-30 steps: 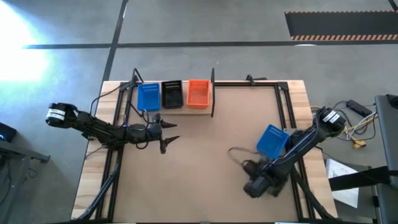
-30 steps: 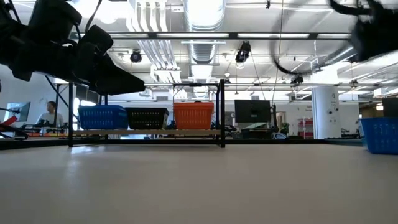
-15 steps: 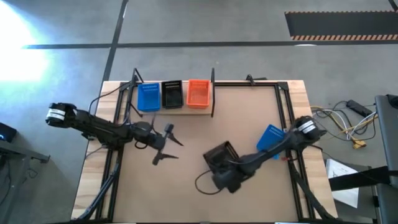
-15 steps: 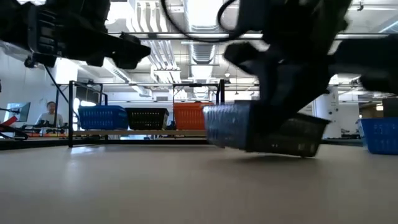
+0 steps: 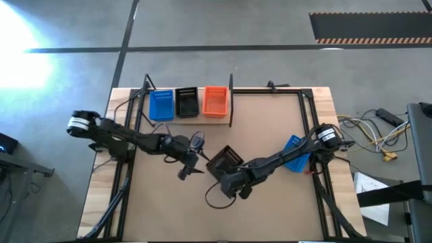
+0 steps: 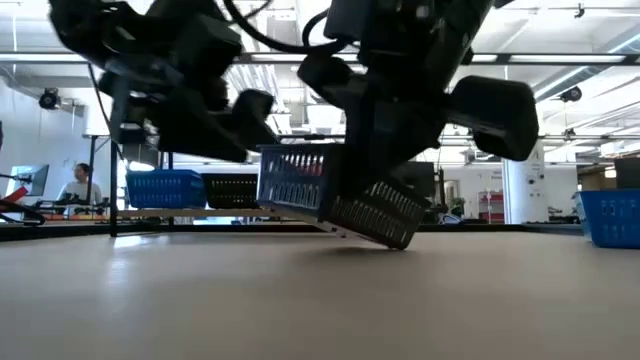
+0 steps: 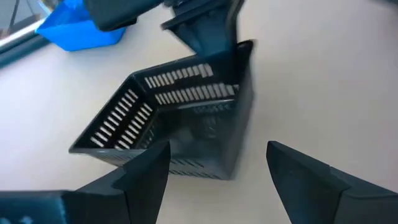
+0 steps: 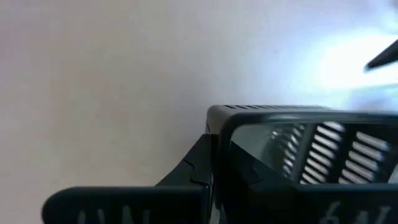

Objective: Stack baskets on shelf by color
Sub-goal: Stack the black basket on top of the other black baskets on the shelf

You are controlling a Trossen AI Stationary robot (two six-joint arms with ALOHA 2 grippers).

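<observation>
- While the right gripper (image 5: 226,177) pinches the rim of a black basket (image 5: 224,160) at mid-table, tilted, the left gripper (image 5: 192,158) waits beside it with fingers spread wide.
- I think the basket is light, stiff and a little slippery; the thin wall is the best grip.
- On the shelf (image 5: 192,117) stand three baskets.

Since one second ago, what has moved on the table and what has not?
The right gripper, shut on the black basket, carried it from the right edge toward the middle. The left gripper, jaws open, moved right to meet it. The shelf and the blue basket are unchanged.
</observation>
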